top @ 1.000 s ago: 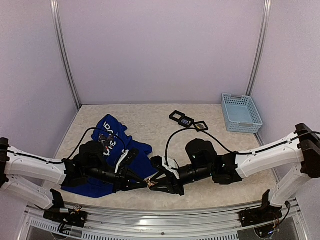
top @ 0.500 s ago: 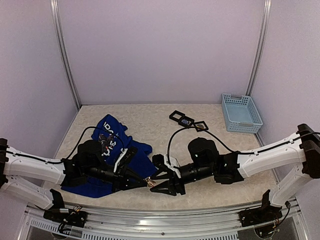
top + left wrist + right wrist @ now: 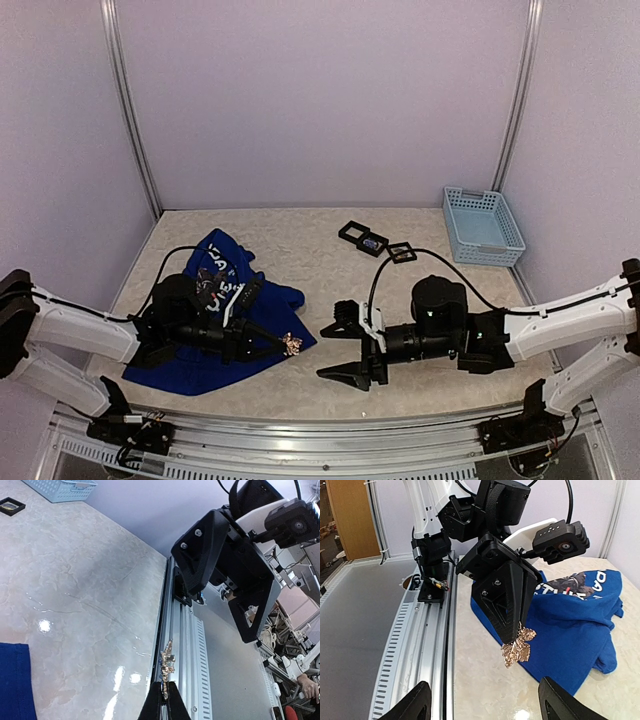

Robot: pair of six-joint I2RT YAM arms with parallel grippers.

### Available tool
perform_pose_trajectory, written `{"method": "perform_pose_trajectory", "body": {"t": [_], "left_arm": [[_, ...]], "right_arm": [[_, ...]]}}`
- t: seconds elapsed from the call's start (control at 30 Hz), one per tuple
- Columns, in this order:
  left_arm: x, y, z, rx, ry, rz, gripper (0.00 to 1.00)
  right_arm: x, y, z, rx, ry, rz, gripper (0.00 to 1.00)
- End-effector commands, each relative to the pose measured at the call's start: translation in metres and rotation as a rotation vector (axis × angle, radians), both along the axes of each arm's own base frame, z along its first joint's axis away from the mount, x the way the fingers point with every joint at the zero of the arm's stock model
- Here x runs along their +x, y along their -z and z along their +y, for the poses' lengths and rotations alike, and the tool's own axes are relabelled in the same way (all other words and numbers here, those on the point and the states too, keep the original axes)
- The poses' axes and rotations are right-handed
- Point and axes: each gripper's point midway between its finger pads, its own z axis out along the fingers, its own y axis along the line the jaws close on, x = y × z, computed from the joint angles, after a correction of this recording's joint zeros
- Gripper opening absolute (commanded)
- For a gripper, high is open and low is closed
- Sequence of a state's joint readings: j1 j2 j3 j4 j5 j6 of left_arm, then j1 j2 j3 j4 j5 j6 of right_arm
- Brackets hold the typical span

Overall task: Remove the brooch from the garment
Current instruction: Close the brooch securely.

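The royal-blue garment lies crumpled on the left of the table, its white lettering up, and also shows in the right wrist view. The brooch is a small golden leaf shape. My left gripper is shut on it and holds it just off the shirt's near right edge, above the table. It shows edge-on in the left wrist view and flat in the right wrist view. My right gripper is open wide and empty, a short way to the right of the brooch, facing it.
Three black square frames lie at the back middle. A light-blue basket stands at the back right. An aluminium rail runs along the near table edge, close below both grippers.
My right gripper has pulled back to the right, away from the brooch, and stands open. My left gripper has drawn back left toward the shirt, keeping the brooch.
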State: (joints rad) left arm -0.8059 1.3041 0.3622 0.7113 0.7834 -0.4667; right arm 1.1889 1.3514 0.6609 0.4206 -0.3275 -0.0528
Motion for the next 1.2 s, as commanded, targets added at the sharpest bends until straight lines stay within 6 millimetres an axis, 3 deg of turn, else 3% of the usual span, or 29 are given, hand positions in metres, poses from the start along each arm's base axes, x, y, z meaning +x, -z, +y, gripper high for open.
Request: {"method": "perform_pose_trajectory", "body": {"t": [0.0,0.07,0.3,0.57,0.7,0.77,0.87,0.97,1.03,1.17], "left_arm": [[0.015,0.004,-0.001,-0.002,-0.04,-0.007,0.0],[0.016,0.011,-0.004,0.02,-0.029,0.006,0.0],[0.021,0.011,-0.001,0.044,-0.059,-0.037,0.0],[0.003,0.012,-0.008,0.006,0.043,-0.002,0.0],[0.029,-0.022,-0.008,-0.064,-0.052,0.002,0.0],[0.042,-0.042,-0.006,-0.1,-0.088,0.088,0.0],[0.049,-0.086,-0.005,-0.168,-0.135,0.148,0.0],[0.047,-0.093,-0.002,-0.12,-0.2,0.189,0.0],[0.036,-0.101,0.001,-0.132,-0.175,0.22,0.0],[0.016,-0.095,0.003,-0.088,-0.156,0.236,0.0]], "right_arm": [[0.032,0.006,-0.018,-0.007,0.156,-0.093,0.75],[0.045,0.01,-0.026,0.008,0.194,-0.085,0.76],[0.048,0.013,-0.026,0.017,0.175,-0.044,0.77],[0.055,-0.002,-0.03,0.031,0.223,-0.029,0.76],[0.071,-0.042,-0.029,0.09,0.318,0.03,0.76],[0.09,-0.067,-0.032,0.109,0.435,0.078,0.75],[0.103,-0.101,-0.035,0.184,0.541,0.229,0.77],[0.105,-0.108,-0.031,0.245,0.565,0.384,0.76],[0.1,-0.107,-0.026,0.253,0.54,0.457,0.74],[0.084,-0.1,-0.019,0.239,0.492,0.533,0.74]]}}
